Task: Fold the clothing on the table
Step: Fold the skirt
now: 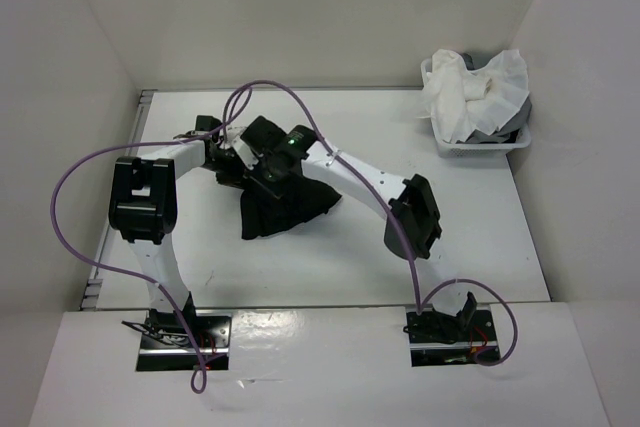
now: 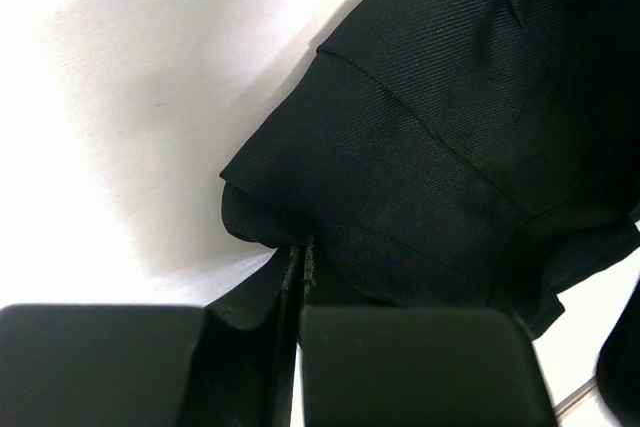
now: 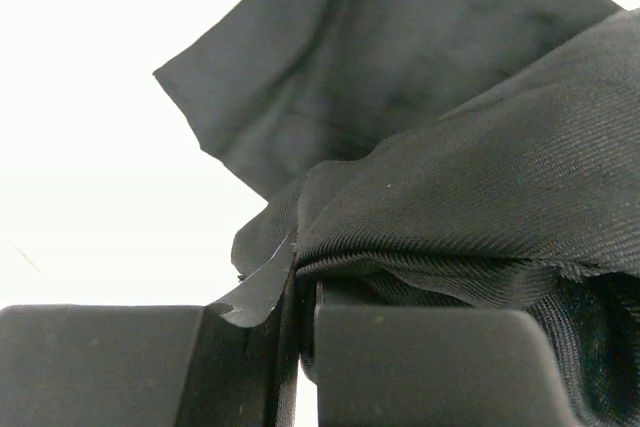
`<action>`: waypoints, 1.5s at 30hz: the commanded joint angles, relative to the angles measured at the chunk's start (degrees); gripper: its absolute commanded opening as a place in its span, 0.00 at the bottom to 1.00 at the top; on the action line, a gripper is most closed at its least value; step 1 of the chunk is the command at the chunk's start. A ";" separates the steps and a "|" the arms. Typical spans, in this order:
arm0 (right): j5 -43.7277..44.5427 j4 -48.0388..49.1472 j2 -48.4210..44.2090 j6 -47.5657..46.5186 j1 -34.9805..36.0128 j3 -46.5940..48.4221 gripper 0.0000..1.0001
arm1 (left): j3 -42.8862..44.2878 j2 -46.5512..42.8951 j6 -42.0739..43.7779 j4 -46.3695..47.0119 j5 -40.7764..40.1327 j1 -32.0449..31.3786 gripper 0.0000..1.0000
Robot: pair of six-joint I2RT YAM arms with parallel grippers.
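The clothing is a black skirt, bunched in a heap left of the middle of the white table. Both grippers meet at its upper left part. My left gripper is shut on an edge of the skirt; in the left wrist view the fabric runs into the closed jaws. My right gripper is close beside it and is shut on a thick fold of the skirt. There the cloth is pinched between the jaws and a thin flap hangs behind.
A small white basket stands at the table's far right corner, holding white and grey cloths. White walls enclose the table on the left, back and right. Purple cables loop above both arms.
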 commanded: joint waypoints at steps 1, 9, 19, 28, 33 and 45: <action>-2.36 -3.64 2.64 -0.49 1.54 3.79 0.00 | 0.16 1.84 0.24 -1.20 0.88 -0.16 0.00; -2.37 -5.40 6.25 -1.02 2.07 5.98 0.00 | 0.16 1.84 0.24 -1.20 1.40 -0.16 0.00; -5.27 -9.62 10.29 -1.55 2.07 15.64 0.00 | 0.16 1.84 0.24 -1.20 1.40 -0.16 0.00; -14.14 -13.58 11.44 -3.04 2.07 19.79 0.59 | 0.16 1.84 0.24 -1.20 1.40 -0.16 0.00; -17.66 -14.28 6.70 -5.68 2.60 19.00 0.89 | 0.16 1.84 0.24 -1.20 1.40 -0.16 0.00; -17.58 -1.99 -21.65 -11.04 -6.35 -9.36 0.96 | 2.35 -6.14 1.29 -4.00 -0.27 6.60 0.34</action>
